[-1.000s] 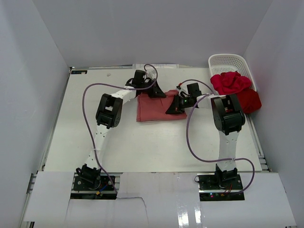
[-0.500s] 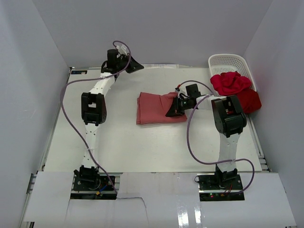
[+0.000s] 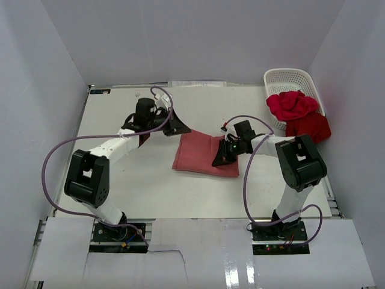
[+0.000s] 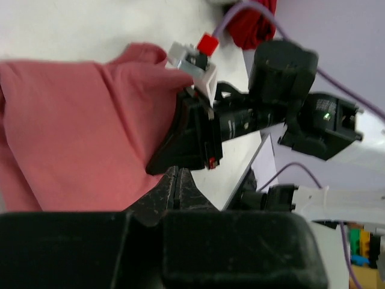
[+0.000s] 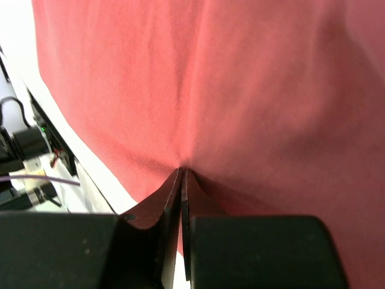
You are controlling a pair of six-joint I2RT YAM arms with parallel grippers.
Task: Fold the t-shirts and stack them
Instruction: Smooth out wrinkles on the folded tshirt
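Observation:
A folded salmon-red t-shirt point(image 3: 195, 153) lies mid-table, skewed. My right gripper point(image 3: 218, 160) rests on its right part, jaws shut, and the cloth point(image 5: 240, 90) puckers to a point at the right gripper's point(image 5: 181, 171) tips. My left gripper point(image 3: 182, 129) hovers by the shirt's far left corner; in the left wrist view the left gripper point(image 4: 174, 178) is shut with nothing in it, over the salmon cloth point(image 4: 78, 120). A crimson t-shirt point(image 3: 291, 105) and a darker red one point(image 3: 314, 127) hang over the basket.
The white lattice basket point(image 3: 289, 77) stands at the far right corner, against the right wall. Purple cables loop from both arms over the table. The right arm's wrist point(image 4: 240, 120) crosses the left wrist view.
The left arm swung off the shirt to the far left, then back beside its far left corner. The right gripper moved toward the near edge and the shirt's right side came with it, skewing it.

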